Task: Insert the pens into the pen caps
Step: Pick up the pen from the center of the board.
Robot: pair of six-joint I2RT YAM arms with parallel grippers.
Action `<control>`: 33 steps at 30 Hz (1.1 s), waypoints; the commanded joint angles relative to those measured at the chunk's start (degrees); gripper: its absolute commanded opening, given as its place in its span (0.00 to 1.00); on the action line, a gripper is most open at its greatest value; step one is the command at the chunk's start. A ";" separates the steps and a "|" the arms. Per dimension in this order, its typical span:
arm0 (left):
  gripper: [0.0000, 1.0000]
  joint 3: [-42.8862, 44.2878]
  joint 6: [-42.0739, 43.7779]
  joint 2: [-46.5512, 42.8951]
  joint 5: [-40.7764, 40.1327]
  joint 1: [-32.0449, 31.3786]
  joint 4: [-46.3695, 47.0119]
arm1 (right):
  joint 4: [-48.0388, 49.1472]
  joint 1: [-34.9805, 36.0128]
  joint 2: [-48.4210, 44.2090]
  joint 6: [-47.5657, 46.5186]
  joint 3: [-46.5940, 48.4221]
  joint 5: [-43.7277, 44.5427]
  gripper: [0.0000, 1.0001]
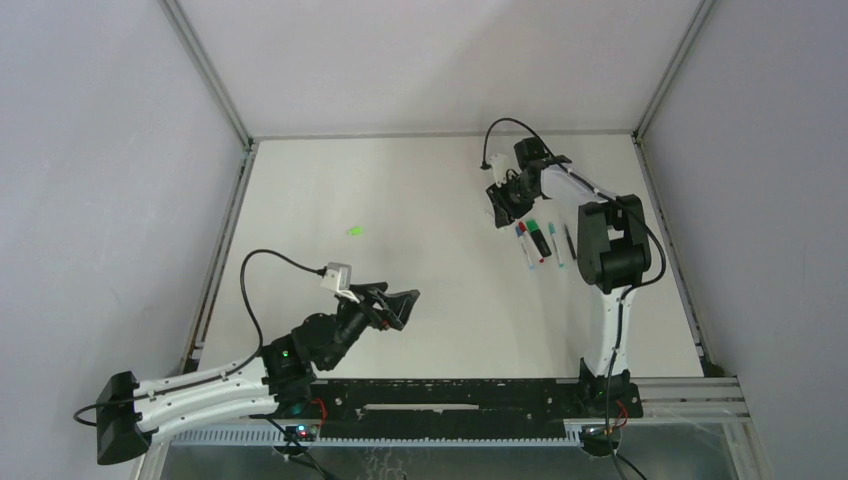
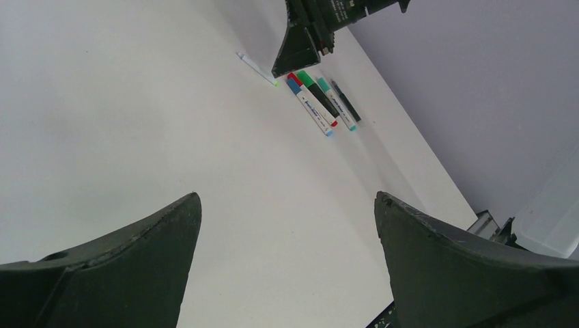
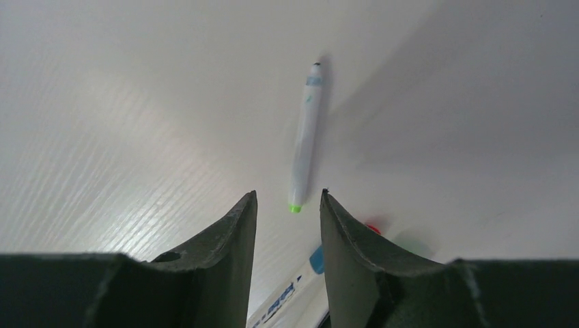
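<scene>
White counter (image 1: 420,200): right tool (image 3: 287,195) sat partly released, gripping nothing, aligned on green-ended white pen (image 3: 306,137), probably for pickup. Left tool (image 2: 287,196) hung fully released, nearer lone green cap (image 1: 353,231), likely its target.

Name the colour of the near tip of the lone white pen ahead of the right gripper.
Bright green pen tip; clearest in the right wrist view.

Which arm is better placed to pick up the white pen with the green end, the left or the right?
Right. The right gripper hangs just by the white pen, jaws apart at its green end. The left gripper is open and empty, far across the table.
</scene>
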 commanded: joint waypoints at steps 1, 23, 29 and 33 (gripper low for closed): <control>1.00 1.85 -1.01 0.01 -0.95 0.45 0.42 | 0.12 0.91 2.00 0.84 3.82 3.89 0.44; 0.95 2.32 -1.73 1.91 0.80 0.98 2.82 | -3.10 2.40 7.24 -1.73 6.45 4.37 0.03; 0.92 2.06 -3.00 3.83 2.77 1.27 5.98 | -4.41 2.41 2.38 -2.41 3.81 -1.90 0.00; 0.93 1.42 -4.08 5.50 6.11 4.75 8.72 | -6.54 2.41 -3.60 -2.65 1.40 -7.54 0.00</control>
